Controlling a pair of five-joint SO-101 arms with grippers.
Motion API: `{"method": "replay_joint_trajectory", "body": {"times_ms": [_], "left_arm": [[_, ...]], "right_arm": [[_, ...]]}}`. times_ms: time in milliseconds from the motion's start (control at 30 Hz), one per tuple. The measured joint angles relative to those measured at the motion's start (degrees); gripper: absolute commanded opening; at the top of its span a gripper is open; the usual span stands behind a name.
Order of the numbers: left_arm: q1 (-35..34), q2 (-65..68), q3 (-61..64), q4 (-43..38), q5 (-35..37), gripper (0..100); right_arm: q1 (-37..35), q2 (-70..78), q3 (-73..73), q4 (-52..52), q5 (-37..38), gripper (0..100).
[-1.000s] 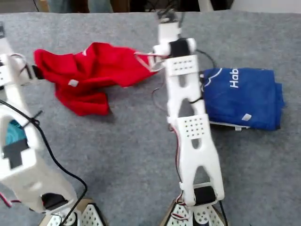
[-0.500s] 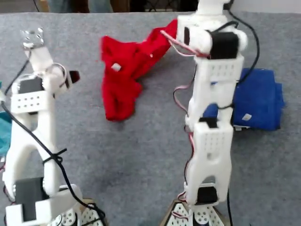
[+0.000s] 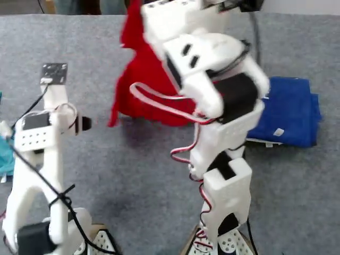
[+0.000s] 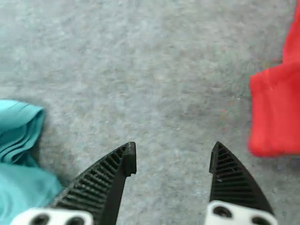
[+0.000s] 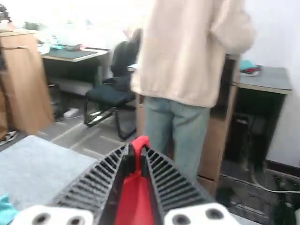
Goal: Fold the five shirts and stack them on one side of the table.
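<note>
Table (image 3: 133, 175): grey, felt-like nap, matte; the red shirt's shadow falls on it just below the hanging cloth.

Right arm (image 3: 223, 122): white plastic segments with perforated plates, dark motor blocks and loose red and white wires. It stands tall and crosses in front of the red shirt.

Left arm (image 3: 37, 159): same white build with a black cable tied round it, well apart from the red shirt on the side away from the blue one.

Red shirt (image 3: 143, 85): soft knit, bright red, off the table in a limp, roughly triangular drape. It is narrow at the top, and the lower edge is wide and uneven.

Blue shirt (image 3: 289, 111): folded into a flat, thick rectangle with a small white tag, lying beyond the right arm from the red shirt.

Teal shirt (image 4: 16, 140): layered folds with rounded edges, on the far side of the left arm from the red shirt.

Right pincer (image 5: 136, 151): black ribbed fingers pinched narrow on a peak of the red shirt.

Left pincer (image 4: 172, 157): black ribbed fingers spread wide over bare felt, holding nothing, with the red shirt's hem near one finger.
</note>
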Motion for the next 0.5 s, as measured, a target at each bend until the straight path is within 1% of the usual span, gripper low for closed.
{"method": "replay_joint_trajectory", "body": {"times_ms": [133, 233, 367, 500], "left_arm": [[-3.9, -5.5, 3.3, -0.3, -0.1, 27], [-4.7, -8.4, 6.9, -4.1, -0.1, 27], [-4.7, -10.0, 12.0, -10.8, -0.1, 27], [-4.7, -10.0, 14.2, -15.8, 0.8, 27]], "right_arm": [[-0.3, 0.0, 5.3, -0.4, 0.0, 1.4], [2.5, 0.0, 9.2, 3.5, 0.5, 1.4], [8.2, 0.0, 14.5, 11.4, 5.5, 1.4], [12.5, 0.1, 20.4, 18.5, 13.5, 1.4]]}}
